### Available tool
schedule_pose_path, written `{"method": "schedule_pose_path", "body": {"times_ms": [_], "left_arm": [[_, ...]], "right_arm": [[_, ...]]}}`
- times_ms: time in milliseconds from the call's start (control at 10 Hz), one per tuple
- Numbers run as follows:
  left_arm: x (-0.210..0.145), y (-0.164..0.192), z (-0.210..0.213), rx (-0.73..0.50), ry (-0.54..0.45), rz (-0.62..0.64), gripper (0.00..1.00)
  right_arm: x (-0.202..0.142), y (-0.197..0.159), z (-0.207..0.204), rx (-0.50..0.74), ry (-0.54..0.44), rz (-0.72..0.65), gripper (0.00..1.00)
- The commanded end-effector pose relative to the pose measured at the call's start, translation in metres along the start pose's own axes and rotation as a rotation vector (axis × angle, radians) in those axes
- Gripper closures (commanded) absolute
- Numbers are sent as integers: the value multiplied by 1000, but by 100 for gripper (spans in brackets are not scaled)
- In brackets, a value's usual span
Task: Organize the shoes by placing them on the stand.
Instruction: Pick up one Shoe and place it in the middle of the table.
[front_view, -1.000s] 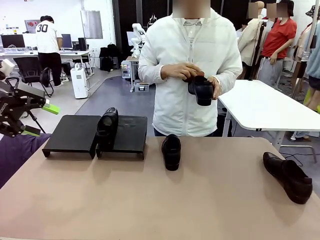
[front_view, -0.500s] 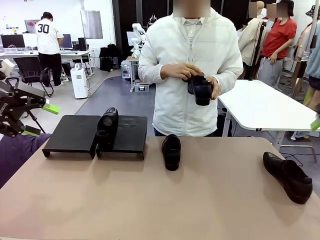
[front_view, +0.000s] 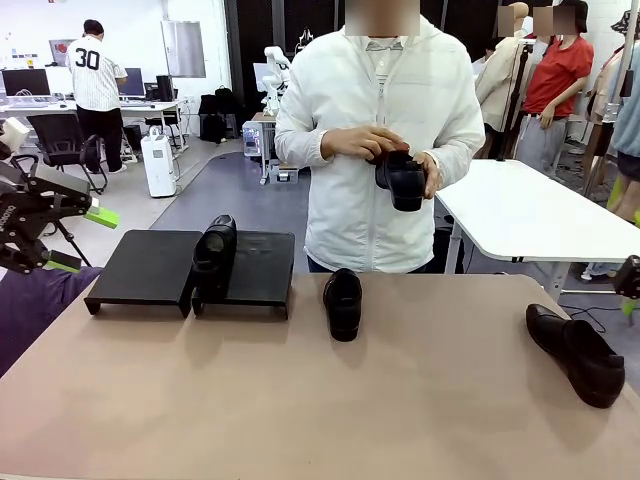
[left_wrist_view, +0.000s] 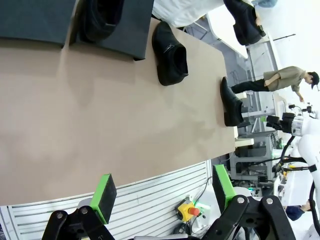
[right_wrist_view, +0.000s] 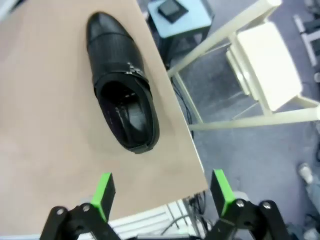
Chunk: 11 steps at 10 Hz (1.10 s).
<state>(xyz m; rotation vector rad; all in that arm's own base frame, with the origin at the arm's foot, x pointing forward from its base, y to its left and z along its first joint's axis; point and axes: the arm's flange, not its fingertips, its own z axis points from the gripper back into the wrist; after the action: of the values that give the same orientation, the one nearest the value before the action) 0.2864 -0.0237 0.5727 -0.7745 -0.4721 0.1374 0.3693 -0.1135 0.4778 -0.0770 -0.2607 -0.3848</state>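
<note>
Shoes: stand shoe (front_view: 213, 255) on the stand's (front_view: 145, 262) seam and centre shoe (front_view: 343, 302) on the table (front_view: 300, 400) run near-to-far; edge shoe (right_wrist_view: 120, 85) lies diagonal, toe away; held shoe (front_view: 402, 182) in person's hands (front_view: 350, 142). Left gripper (front_view: 82, 240), left of stand, and right gripper (right_wrist_view: 160, 192), near edge shoe, gape empty.

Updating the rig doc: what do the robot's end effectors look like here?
Left end effector: black linkage body with round silver pivot pins, and two fingers tipped with bright green rectangular pads. Right end effector: same build, black links, silver pins, green pads.
</note>
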Motion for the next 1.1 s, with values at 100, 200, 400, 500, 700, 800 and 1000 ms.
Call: {"method": "schedule_pose_path", "body": {"times_ms": [100,200,400,500,700,800,1000], "left_arm": [[1,-1,2,-22,5,-2,0],[1,-1,2,-22,5,-2,0],[1,-1,2,-22,5,-2,0],[1,-1,2,-22,5,-2,0],[1,-1,2,-22,5,-2,0],[1,-1,2,-22,5,-2,0],[1,-1,2,-22,5,-2,0]], "right_arm": [[0,0,0,0,0,0,0],[13,22,-17,-67,30,29,0],[30,56,-52,-57,108,52,0],[34,68,-66,-84,106,46,0],[36,81,-81,-63,152,74,0],[38,86,-84,-74,147,72,0],[38,94,-96,-89,197,66,0]]}}
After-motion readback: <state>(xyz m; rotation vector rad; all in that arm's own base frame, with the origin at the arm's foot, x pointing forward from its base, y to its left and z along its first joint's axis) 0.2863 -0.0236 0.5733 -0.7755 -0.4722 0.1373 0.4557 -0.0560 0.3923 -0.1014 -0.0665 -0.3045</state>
